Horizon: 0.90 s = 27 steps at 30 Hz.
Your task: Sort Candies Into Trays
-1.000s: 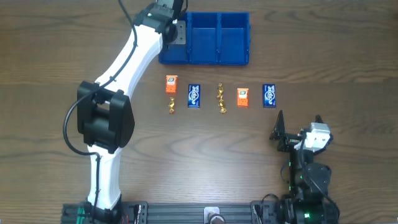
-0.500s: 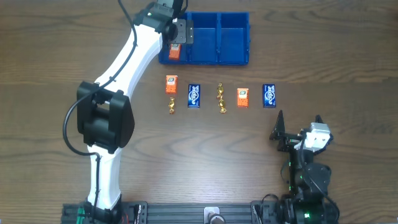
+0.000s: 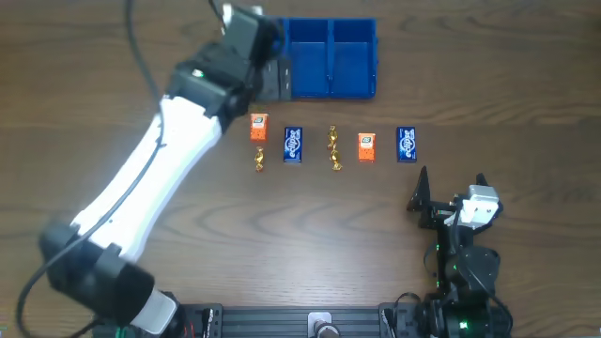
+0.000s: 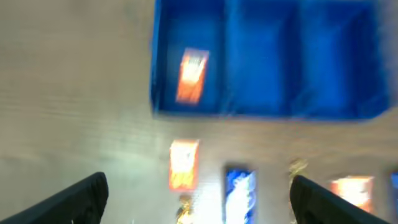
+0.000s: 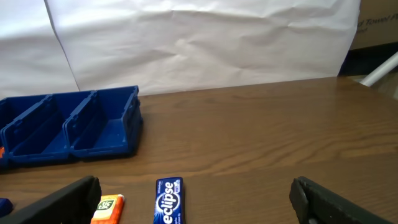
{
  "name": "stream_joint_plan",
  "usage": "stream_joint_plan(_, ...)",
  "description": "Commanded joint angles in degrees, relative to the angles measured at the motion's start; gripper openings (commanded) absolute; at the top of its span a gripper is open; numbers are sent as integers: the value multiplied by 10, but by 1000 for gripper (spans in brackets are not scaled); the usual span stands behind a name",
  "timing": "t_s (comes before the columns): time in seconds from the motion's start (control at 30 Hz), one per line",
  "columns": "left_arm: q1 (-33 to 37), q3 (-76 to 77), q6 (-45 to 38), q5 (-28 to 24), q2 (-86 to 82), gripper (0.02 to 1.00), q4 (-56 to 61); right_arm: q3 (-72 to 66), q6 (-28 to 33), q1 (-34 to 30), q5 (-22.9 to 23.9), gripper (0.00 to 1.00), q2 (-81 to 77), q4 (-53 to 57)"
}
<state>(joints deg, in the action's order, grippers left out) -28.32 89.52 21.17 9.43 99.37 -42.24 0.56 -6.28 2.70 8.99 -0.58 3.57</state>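
The left gripper hung above the left end of the blue plastic tray with three compartments. Its two fingers stood wide apart and held nothing. In the left wrist view, a small orange candy box lay inside the left end compartment of the tray.

On the brown wooden table, a row of candies lay near the tray but not touching it: a second orange box, a small gold-wrapped candy, a flat blue pack, a pair of gold-wrapped candies, a third orange box and a second blue pack.

The right gripper stood near its base, in front of the second blue pack, with its fingers spread and empty.
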Motion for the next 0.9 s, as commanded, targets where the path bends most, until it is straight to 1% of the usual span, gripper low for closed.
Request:
stream_joint_plan(0.03, 4, -94, 16, 0, 44, 921, 58, -1, 6, -3, 5, 998, 4, 2)
stream_joint_plan(0.37, 11, -99, 20, -24, 140, 899, 101, -1, 6, -3, 5, 998, 4, 2)
stream_joint_plan(0.53, 25, -99, 20, -46, 156, 888, 108, -1, 6, -3, 5, 998, 4, 2)
stream_joint_plan(0.9, 28, -99, 14, -49, 193, 851, 121, -1, 6, -3, 5, 998, 4, 2)
